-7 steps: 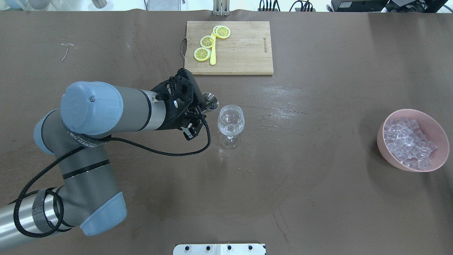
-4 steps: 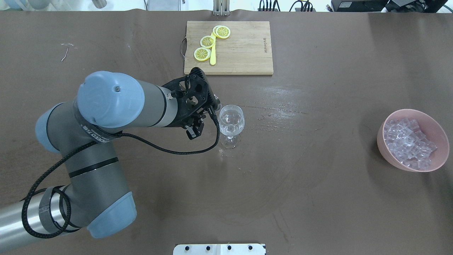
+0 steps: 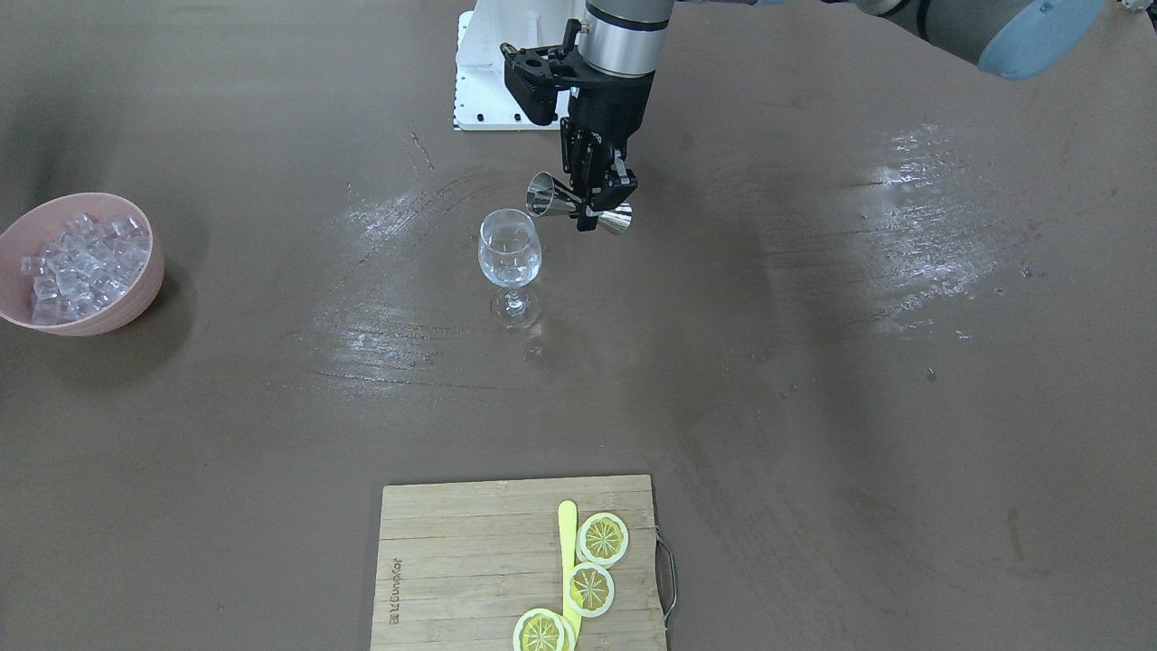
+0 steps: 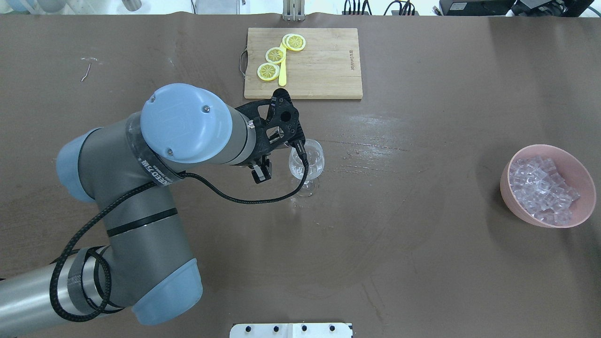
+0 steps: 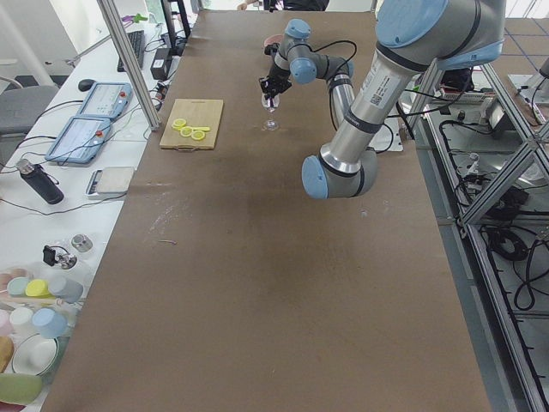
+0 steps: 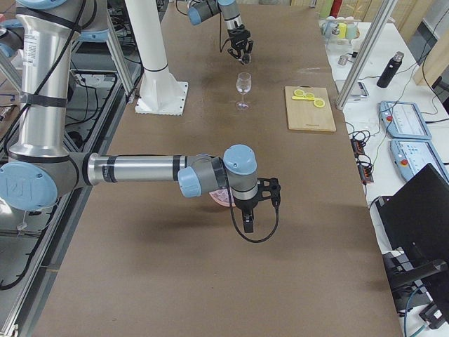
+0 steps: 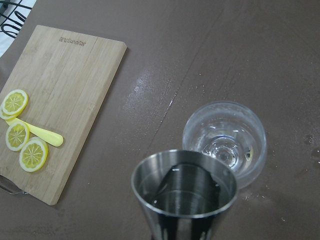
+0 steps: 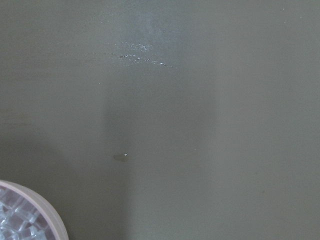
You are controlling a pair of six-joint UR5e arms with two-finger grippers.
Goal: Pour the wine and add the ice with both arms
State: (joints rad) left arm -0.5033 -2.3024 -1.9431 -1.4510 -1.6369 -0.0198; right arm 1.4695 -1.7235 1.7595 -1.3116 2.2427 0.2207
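Note:
My left gripper (image 3: 594, 201) is shut on a steel double-ended jigger (image 3: 578, 210). It holds the jigger tilted almost on its side, one mouth beside and just above the rim of the clear wine glass (image 3: 511, 262). In the left wrist view the jigger's mouth (image 7: 184, 192) sits right before the glass (image 7: 225, 137). In the overhead view my wrist hides the jigger, next to the glass (image 4: 307, 164). The ice (image 4: 540, 188) fills a pink bowl (image 4: 580, 180) at the far right. My right gripper (image 6: 247, 223) hangs over the table near that bowl; I cannot tell whether it is open or shut.
A wooden cutting board (image 4: 319, 65) with three lemon slices (image 4: 275, 55) and a yellow stick lies behind the glass. The bowl's rim (image 8: 30, 210) shows at the bottom left of the right wrist view. The table around the glass has wet glints.
My left arm has turned the jigger a little in place beside the glass rim; my wrist now covers the jigger from above. The glass and bowl have not moved.

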